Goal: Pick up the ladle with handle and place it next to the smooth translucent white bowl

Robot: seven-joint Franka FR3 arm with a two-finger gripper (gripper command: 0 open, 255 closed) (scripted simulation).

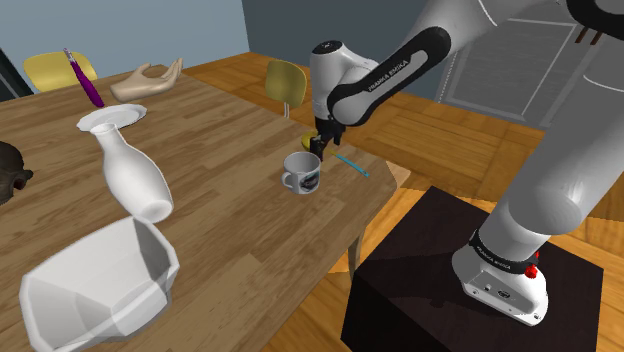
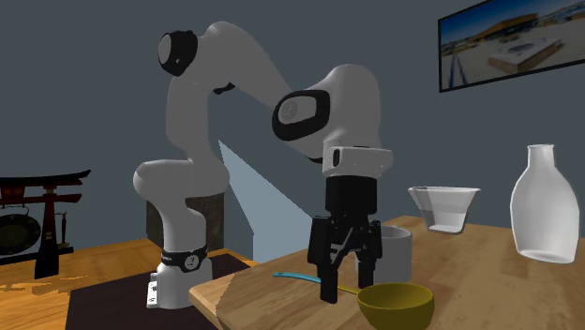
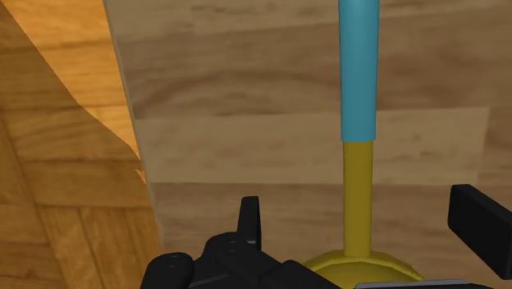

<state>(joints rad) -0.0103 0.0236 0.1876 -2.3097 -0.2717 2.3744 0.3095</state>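
At tabletop [image 1: 220, 220] edge near mug [image 1: 302, 172], ladle [image 3: 358, 156] lies flat: yellow cup under gripper [image 3: 361, 212], blue handle running straight away. Jaws wide, straddling yellow neck, not touching. You likely go straight down, close across neck; long axis crosswise to jaws.

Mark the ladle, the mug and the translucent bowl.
ladle [image 3: 358, 74], wrist view, blue part of the handle.
mug [image 1: 300, 178], shoulder view, its side wall.
translucent bowl [image 2: 443, 208], second exterior view, its outer wall.

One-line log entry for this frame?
phase: pre-grasp | gripper: open, astride ladle stem | ladle: on table, unheld | mug: adjacent
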